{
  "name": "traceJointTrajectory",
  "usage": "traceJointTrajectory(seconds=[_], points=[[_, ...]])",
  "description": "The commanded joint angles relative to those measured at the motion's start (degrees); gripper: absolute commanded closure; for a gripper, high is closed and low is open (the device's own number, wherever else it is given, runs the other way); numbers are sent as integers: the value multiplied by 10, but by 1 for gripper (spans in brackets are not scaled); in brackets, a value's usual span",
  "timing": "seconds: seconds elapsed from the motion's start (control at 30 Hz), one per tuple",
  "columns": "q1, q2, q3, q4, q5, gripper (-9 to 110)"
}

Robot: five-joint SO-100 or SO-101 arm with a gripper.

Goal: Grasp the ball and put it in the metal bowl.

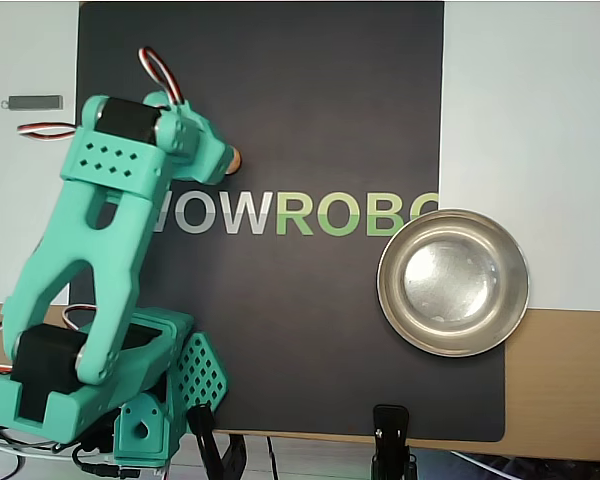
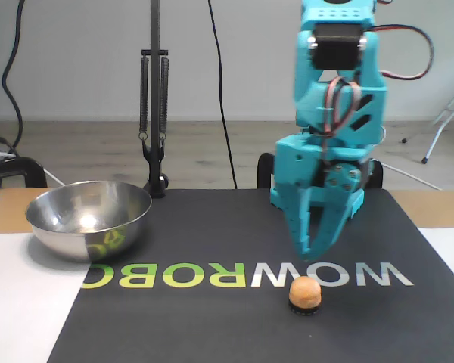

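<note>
The ball (image 2: 305, 290) sits on a small dark ring on the mat (image 2: 212, 325), well apart from the metal bowl (image 2: 88, 218). It looks light, hard and smooth, so I'd pinch it across the middle. The claw (image 2: 309, 253) hangs just above it, empty, fingertips nearly together.

Black logo mat (image 1: 310, 100) on white table (image 1: 530, 100); lamp stand (image 2: 154, 113) behind.

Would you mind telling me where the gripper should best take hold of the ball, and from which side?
Probably from straight above, closing across the widest middle of the ball. It is a small round sphere sitting on a dark base on the mat, with open space on every side, and the gripper hangs just above it.
</note>
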Motion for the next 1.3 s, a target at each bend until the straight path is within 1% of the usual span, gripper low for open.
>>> traceJointTrajectory(seconds=[0.0,0.67,1.27], points=[[7,10,-4,-4,-3,102],[47,11,-4,-4,-3,102],[51,11,-3,-4,-3,101]])
